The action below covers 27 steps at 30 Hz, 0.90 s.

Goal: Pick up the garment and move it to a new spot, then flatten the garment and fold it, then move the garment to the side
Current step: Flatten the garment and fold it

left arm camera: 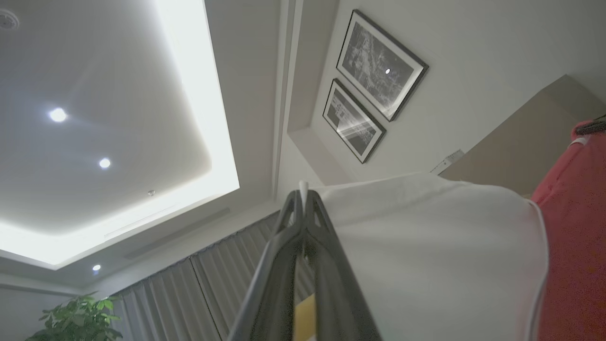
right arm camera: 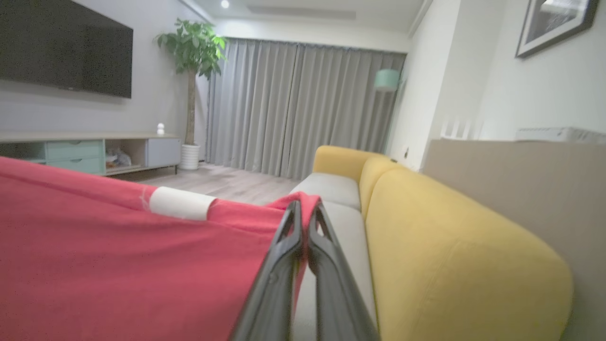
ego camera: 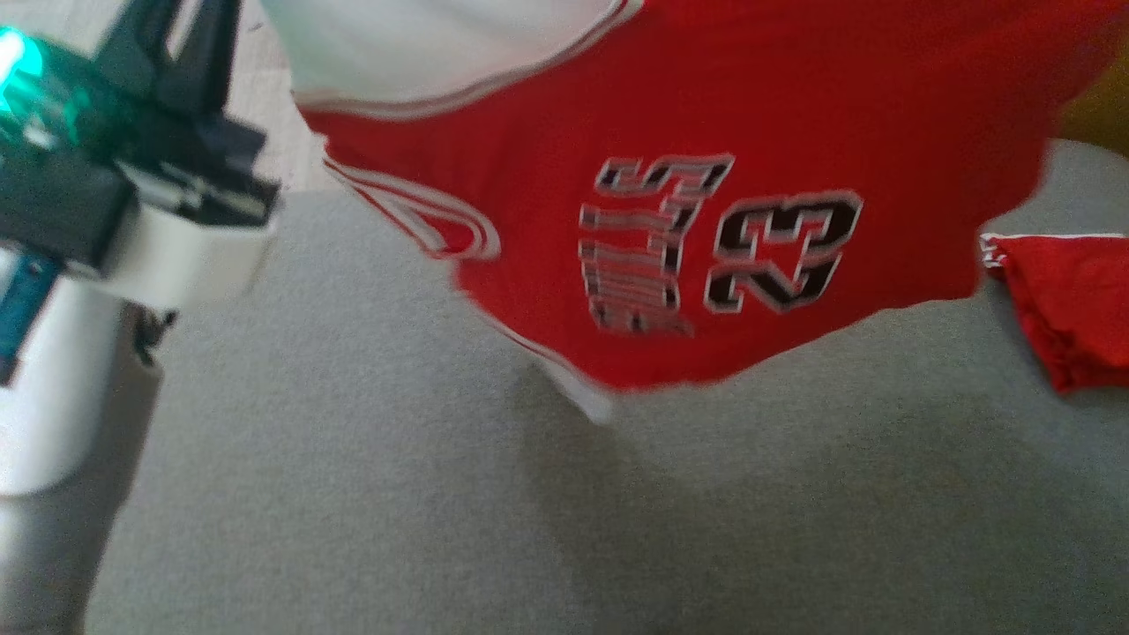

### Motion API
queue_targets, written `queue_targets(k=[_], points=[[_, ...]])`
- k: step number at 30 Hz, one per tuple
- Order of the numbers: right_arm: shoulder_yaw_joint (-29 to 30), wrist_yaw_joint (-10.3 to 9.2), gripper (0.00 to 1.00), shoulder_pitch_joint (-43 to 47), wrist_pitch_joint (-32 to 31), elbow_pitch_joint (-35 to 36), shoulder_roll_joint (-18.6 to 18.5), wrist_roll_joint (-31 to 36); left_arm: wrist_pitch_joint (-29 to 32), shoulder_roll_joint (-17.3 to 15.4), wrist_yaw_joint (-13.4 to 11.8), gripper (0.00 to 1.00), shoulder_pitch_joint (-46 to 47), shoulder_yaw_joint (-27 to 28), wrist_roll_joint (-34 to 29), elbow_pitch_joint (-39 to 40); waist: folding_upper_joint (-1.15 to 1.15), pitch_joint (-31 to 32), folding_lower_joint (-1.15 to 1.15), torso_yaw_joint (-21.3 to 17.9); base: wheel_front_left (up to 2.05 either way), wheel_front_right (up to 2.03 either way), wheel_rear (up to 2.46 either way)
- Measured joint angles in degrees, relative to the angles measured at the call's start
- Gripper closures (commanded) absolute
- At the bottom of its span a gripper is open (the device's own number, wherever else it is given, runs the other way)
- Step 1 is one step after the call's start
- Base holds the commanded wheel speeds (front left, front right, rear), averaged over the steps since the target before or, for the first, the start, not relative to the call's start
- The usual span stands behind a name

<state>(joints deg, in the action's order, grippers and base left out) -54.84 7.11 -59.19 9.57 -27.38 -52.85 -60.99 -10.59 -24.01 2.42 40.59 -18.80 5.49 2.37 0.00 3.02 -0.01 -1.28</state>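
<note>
The garment (ego camera: pixel 706 115) is a red jersey with a black "23" and a white sleeve. It hangs spread out above the grey sofa seat (ego camera: pixel 353 494), its lower edge just over the cushion. My left gripper (ego camera: pixel 181 35) is at the upper left with its fingers pointing up. In the left wrist view the left gripper (left arm camera: pixel 303 196) is shut on the edge of the garment's white part (left arm camera: pixel 426 246). In the right wrist view my right gripper (right arm camera: pixel 304 208) is shut on a fold of the red cloth (right arm camera: pixel 118 255).
Another red cloth with white trim (ego camera: pixel 1072 304) lies on the seat at the right. The yellow sofa back (right arm camera: pixel 450 246) runs along the wall. A TV cabinet (right arm camera: pixel 94 149), a potted plant (right arm camera: pixel 191 52) and grey curtains (right arm camera: pixel 303 104) stand across the room.
</note>
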Motion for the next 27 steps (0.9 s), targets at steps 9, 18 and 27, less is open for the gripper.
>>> queue_targets(k=[9,18,27], points=[[7.2,0.00,1.00,-5.2,-5.2,8.2,-5.4,2.0,2.5,-0.7,3.3,1.00,14.7,-0.1,2.7,0.0,0.00,0.1,0.00,-2.9,0.00,0.00,0.00],[6.6,0.00,1.00,-7.3,-10.7,1.9,7.2,7.8,2.5,-1.1,5.2,1.00,23.7,-8.7,8.2,-18.6,0.00,-6.7,0.03,-3.1,0.00,0.00,0.00],[9.4,0.00,1.00,-21.6,-1.7,-12.2,17.3,16.2,-3.9,2.0,5.0,1.00,44.4,-10.5,7.9,-35.4,0.00,-19.2,0.05,-2.2,0.00,0.00,0.00]])
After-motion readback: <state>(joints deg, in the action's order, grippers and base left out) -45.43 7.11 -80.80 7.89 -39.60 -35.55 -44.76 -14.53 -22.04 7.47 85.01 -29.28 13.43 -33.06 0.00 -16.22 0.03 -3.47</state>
